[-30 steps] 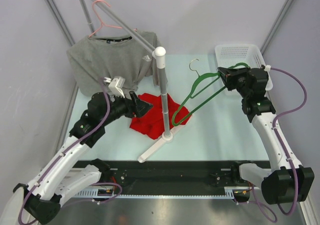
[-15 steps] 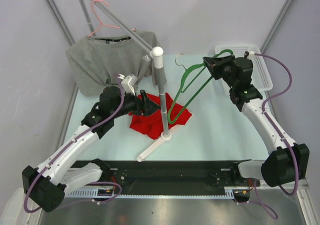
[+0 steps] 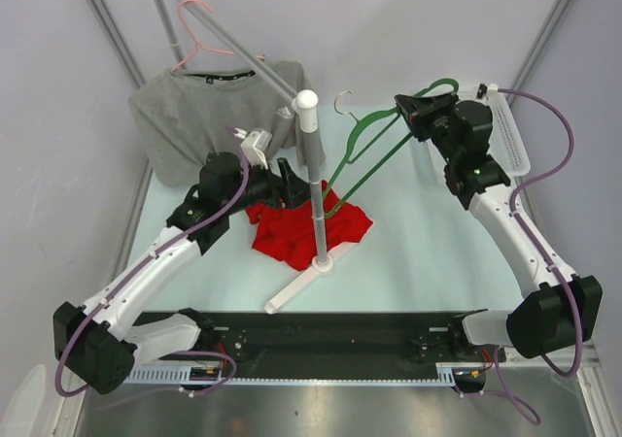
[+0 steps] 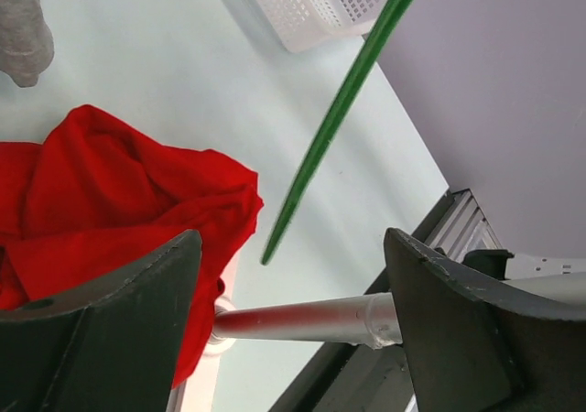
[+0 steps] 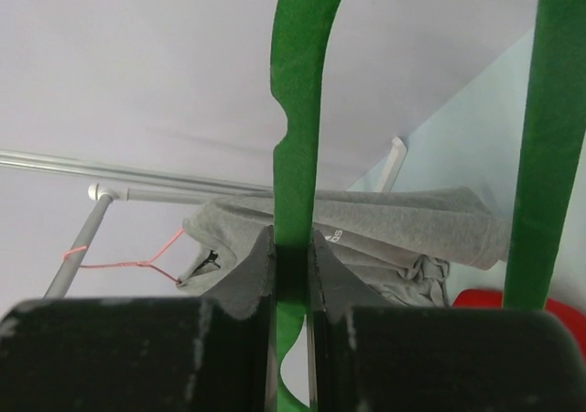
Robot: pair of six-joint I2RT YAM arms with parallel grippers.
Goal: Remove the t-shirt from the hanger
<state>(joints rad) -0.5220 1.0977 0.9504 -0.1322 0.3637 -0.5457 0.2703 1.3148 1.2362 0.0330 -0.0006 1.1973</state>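
Green hanger (image 5: pixel 293 110): upper right of centre, bare, pinched in right gripper (image 3: pixel 406 115). Red t-shirt (image 3: pixel 292 235): crumpled on table (image 3: pixel 428 252), centre frame. Left gripper (image 3: pixel 288 186): jaws wide, empty, well above shirt

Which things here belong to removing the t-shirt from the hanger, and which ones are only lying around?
Belonging to the job: green hanger, gripped in the right hand; red t-shirt, lying loose on the table; left hand, open above it.
Lying about, probably: grey t-shirt on the pink hanger; rack; white basket.
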